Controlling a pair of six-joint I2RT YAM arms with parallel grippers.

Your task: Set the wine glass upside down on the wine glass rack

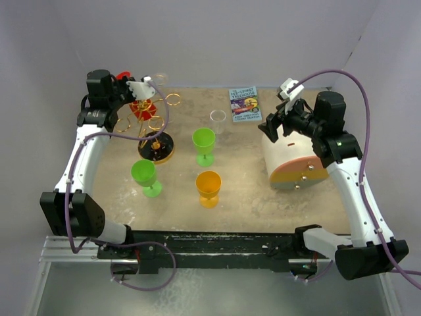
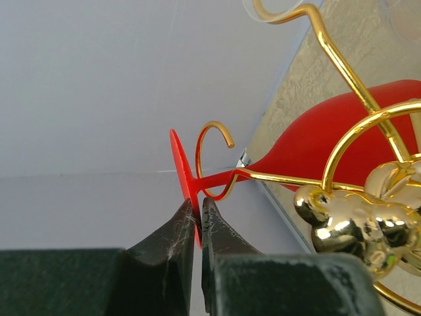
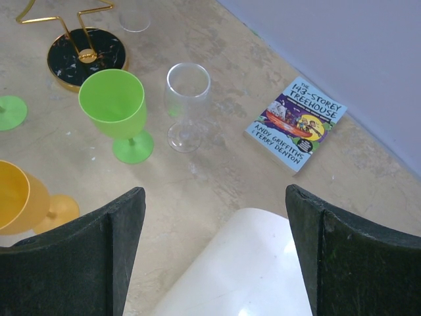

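A red wine glass [image 1: 142, 107] hangs upside down at the top of the gold wire wine glass rack [image 1: 156, 148] at the table's back left. In the left wrist view its stem [image 2: 217, 176] lies in one of the rack's curled loop arms, with the red bowl [image 2: 329, 131] beyond, by the gold post knob [image 2: 355, 217]. My left gripper [image 2: 196, 207] is shut on the thin red foot disc [image 2: 181, 164], one finger on each face. It shows above the rack as the left gripper [image 1: 146, 89]. My right gripper [image 3: 214, 217] stands wide open with nothing in it, above a white object.
Two green glasses [image 1: 204, 141] [image 1: 145, 174], an orange glass [image 1: 208, 187] and a clear glass [image 1: 218, 120] stand upright mid-table. A blue book [image 1: 245, 105] lies at the back. A white rounded object with orange and green bands [image 1: 293, 158] sits under the right gripper [image 1: 273, 125].
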